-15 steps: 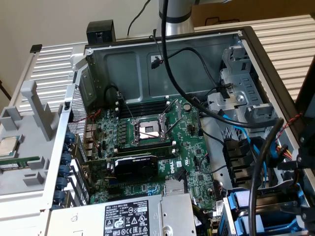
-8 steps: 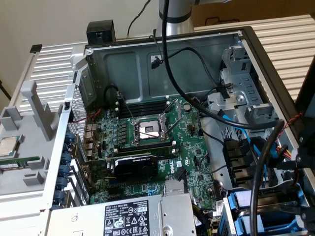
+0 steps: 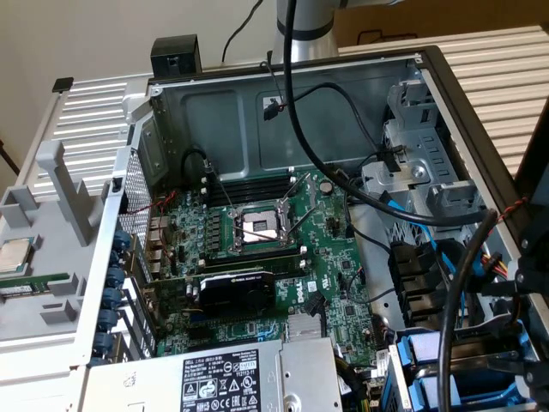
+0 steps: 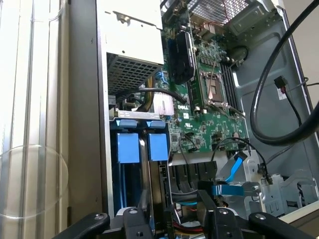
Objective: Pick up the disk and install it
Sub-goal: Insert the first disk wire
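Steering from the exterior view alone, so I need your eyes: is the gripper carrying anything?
Observer: No. The gripper stands open, with nothing between its fingers.
Operator: What lies ahead of it?
Observer: Two blue carrier fronts side by side, next to the power supply.
Operator: Any cabling nearby?
Observer: A blue connector on a flat blue cable sits close to the gripper.
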